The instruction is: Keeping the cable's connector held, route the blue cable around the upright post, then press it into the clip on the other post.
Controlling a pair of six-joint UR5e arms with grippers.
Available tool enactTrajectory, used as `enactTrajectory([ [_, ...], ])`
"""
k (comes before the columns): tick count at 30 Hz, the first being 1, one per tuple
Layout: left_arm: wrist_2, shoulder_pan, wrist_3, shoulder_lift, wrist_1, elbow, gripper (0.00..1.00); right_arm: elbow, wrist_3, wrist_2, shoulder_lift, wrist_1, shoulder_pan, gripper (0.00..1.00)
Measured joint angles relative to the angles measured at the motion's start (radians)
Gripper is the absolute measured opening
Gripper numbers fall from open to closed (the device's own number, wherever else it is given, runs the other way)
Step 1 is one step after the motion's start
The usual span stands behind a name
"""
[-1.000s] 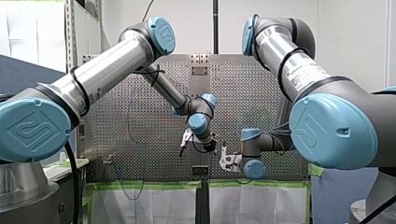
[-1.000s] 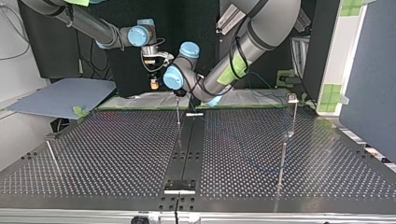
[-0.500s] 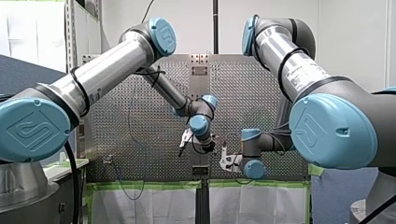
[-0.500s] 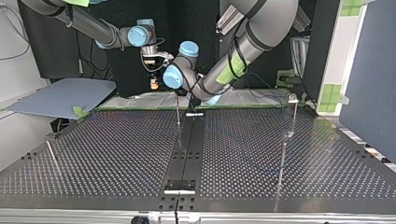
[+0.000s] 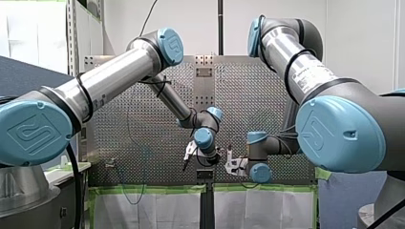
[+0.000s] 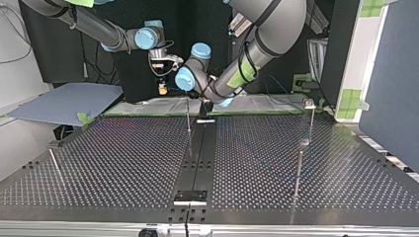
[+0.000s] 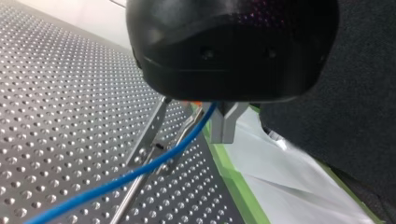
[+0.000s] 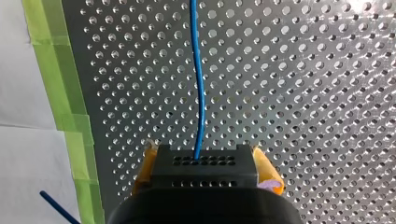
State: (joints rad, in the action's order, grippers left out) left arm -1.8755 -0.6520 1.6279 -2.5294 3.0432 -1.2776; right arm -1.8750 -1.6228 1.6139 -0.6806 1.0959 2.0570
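The right gripper [image 8: 204,156] is clamped: its 2 yellow pads [image 8: 145,164] press the sides of the black connector [image 8: 203,173]. The blue cable [image 8: 201,93] leaves the connector and runs straight ahead over the table [image 8: 303,93]. The left gripper [image 5: 187,160] hangs near a post [image 6: 188,118] with the cable passing under it. Its grip state cannot be told.

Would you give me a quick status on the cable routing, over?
My right gripper shut on blue cable, cable leading ahead. My left gripper low beside upright post, cable leading out beneath it. Only that post close by.
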Motion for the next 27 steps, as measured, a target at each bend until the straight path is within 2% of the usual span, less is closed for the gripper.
enactTrajectory([
  [4,-0.002,0.003,-0.003,0.0,-0.005,0.0,0.0,0.001,0.001,-0.001,0.006,0.003,-0.012,0.0],
  [11,-0.013,0.009,-0.004,0.0,-0.02,0.0,0.0,0.02,0.0,-0.01,0.052,0.008,-0.034,0.0],
  [17,-0.044,0.014,0.005,0.0,-0.05,0.0,0.0,0.054,0.014,-0.012,0.062,-0.016,-0.039,0.0],
  [20,-0.038,0.018,0.008,-0.001,-0.066,0.0,0.0,0.071,0.023,-0.016,0.063,-0.034,-0.038,0.0],
  [27,-0.013,0.026,0.014,-0.001,-0.104,0.0,0.0,0.109,0.016,-0.03,0.064,-0.059,-0.042,0.0],
])
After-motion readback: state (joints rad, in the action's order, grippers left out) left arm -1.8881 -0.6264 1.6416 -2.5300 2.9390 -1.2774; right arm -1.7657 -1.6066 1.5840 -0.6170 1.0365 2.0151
